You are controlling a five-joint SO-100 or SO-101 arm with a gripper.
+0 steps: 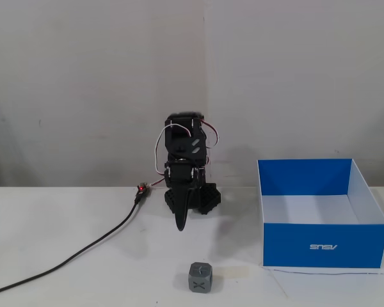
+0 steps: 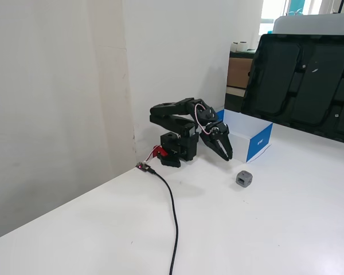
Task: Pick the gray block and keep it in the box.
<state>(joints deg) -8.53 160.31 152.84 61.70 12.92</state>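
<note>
Gripper (image 1: 180, 225) hangs folded near the arm's base, seemingly clenched and empty, well apart from the gray block (image 1: 200, 277) on the surface left of the blue box (image 1: 320, 246); an off-centre descent could nudge the bevelled cube away.

The small gray plastic cube (image 1: 200, 277) looks matt. The big blue cardboard box (image 1: 320, 245) has smooth, faintly glossy walls. The white table (image 2: 264, 229) is smooth.

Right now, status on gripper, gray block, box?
Gripper shut, empty, hanging above the table, short of the gray block. Block on the table, outside the box, untouched. Box open, looks empty. Black cable runs away from the block, not in the way.
</note>
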